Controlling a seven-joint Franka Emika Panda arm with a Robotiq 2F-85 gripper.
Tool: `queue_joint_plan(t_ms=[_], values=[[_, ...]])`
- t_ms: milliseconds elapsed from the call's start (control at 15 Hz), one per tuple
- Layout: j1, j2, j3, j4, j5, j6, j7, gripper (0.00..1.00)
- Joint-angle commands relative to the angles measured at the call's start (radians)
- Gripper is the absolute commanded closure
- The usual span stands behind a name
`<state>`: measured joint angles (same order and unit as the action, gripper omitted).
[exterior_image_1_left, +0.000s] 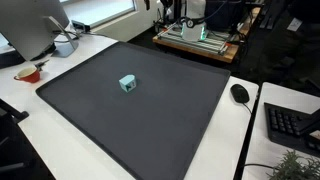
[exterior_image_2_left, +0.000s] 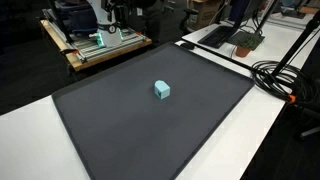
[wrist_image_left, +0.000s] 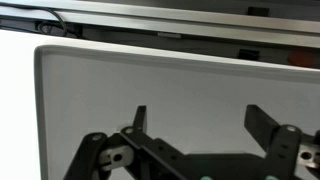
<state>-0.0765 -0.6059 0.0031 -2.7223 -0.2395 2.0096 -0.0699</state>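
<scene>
A small light blue block lies alone on the large dark grey mat, a little past its middle; it shows in both exterior views. In the wrist view my gripper is open and empty, its two dark fingers spread wide over bare grey mat near the mat's edge. The block does not show in the wrist view. The gripper itself is not clearly seen in either exterior view.
The mat lies on a white table. A red mug and a monitor stand at one side, a mouse and keyboard at another. Black cables lie beside the mat. A wooden platform stands behind.
</scene>
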Motion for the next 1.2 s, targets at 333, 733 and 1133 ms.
queue_joint_plan(t_ms=[333, 733, 1133], values=[[0.022, 0.008, -0.015, -0.003, 0.014, 0.004, -0.005, 0.0], [0.132, 0.062, -0.042, -0.038, 0.217, 0.253, -0.027, 0.0], [0.172, 0.252, -0.019, -0.042, 0.369, 0.714, 0.035, 0.0]])
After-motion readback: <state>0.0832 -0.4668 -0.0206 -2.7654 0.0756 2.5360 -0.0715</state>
